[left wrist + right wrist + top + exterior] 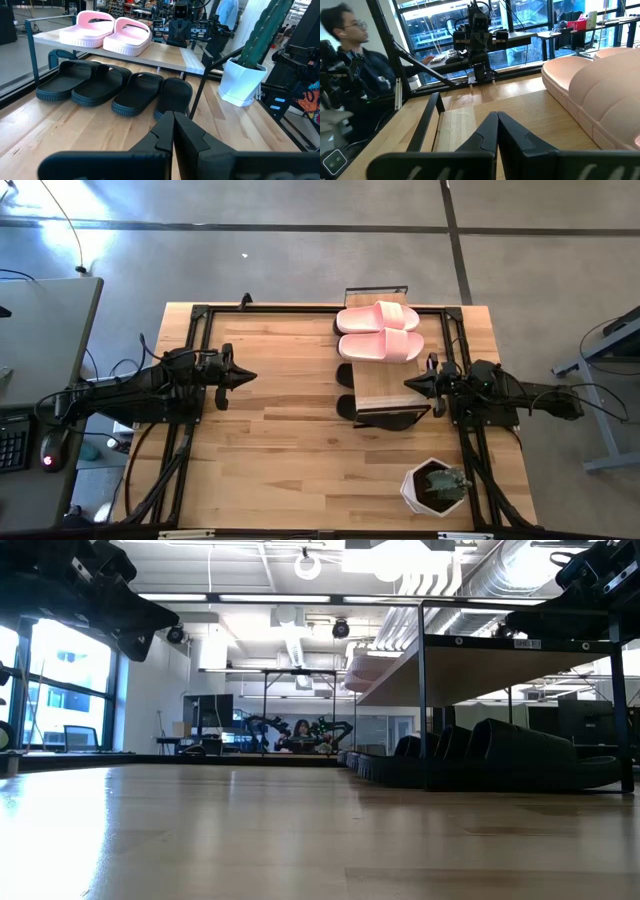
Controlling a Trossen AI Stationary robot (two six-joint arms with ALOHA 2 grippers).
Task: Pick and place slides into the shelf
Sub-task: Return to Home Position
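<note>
From above, rounded pink slides (378, 332) are seen on one end of the shelf (385, 385), a pale wooden plank. The left gripper (245, 377) is held well apart from the shelf. The right gripper (410, 383) is just beside it, and a potted cactus (437, 487) stands near. At table height, matte black slides (500, 755) are seen under the shelf. In each wrist view, the fingers are pressed together on nothing.

shelf (386, 388): right of centre | on top: two slides (379, 332) | beneath: four slides (114, 86)
</note>
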